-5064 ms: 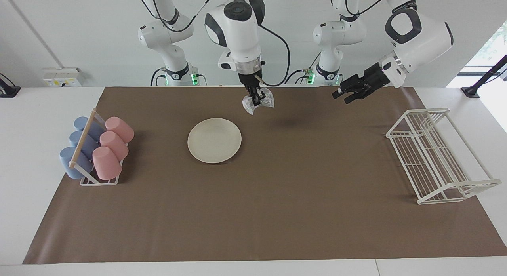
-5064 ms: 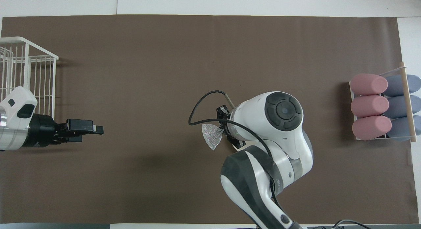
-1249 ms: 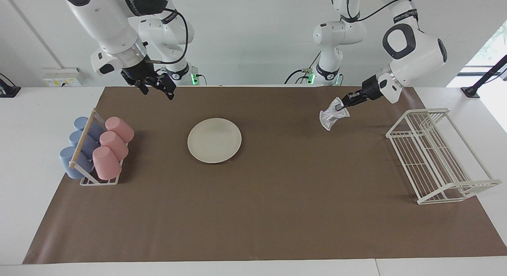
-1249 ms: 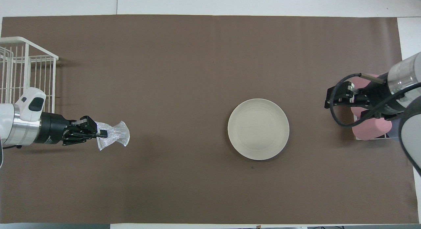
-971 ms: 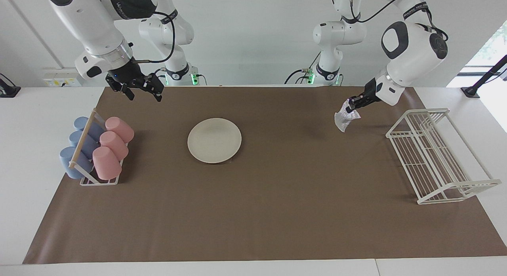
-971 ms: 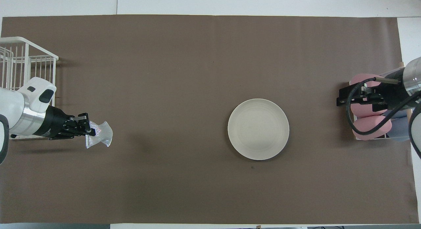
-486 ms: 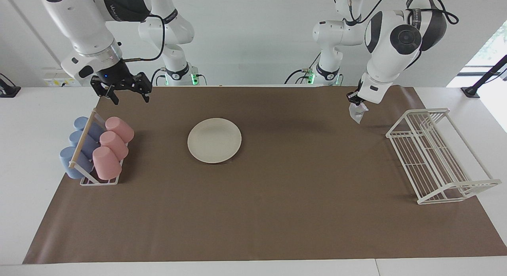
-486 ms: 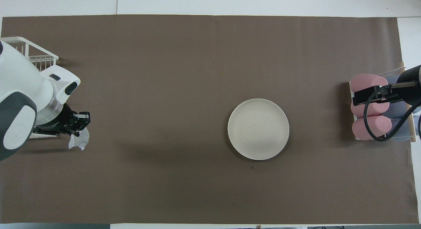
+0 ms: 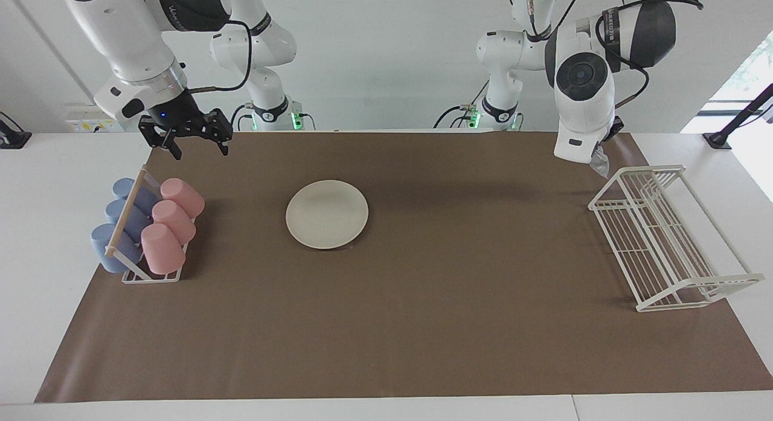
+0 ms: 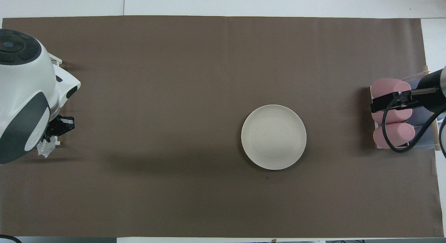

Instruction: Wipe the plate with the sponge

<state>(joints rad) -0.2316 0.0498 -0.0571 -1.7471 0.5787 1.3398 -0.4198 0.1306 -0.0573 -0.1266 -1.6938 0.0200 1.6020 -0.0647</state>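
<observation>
The cream plate (image 9: 327,214) lies flat on the brown mat, also seen in the overhead view (image 10: 274,137), with nothing on it. My left gripper (image 9: 595,149) is up in the air beside the near end of the wire rack, mostly hidden by its own wrist. It is shut on the silvery sponge (image 9: 599,161), which hangs below it and also shows in the overhead view (image 10: 44,149). My right gripper (image 9: 193,142) is open and empty, raised near the cup rack, well away from the plate.
A white wire rack (image 9: 664,240) stands at the left arm's end of the mat. A cup rack (image 9: 148,228) with pink and blue cups lying on their sides stands at the right arm's end. The brown mat (image 9: 423,300) covers the table.
The sponge has passed from my right gripper to my left. The left arm has swung it away from the plate to the wire rack. The right gripper has moved to the cup rack.
</observation>
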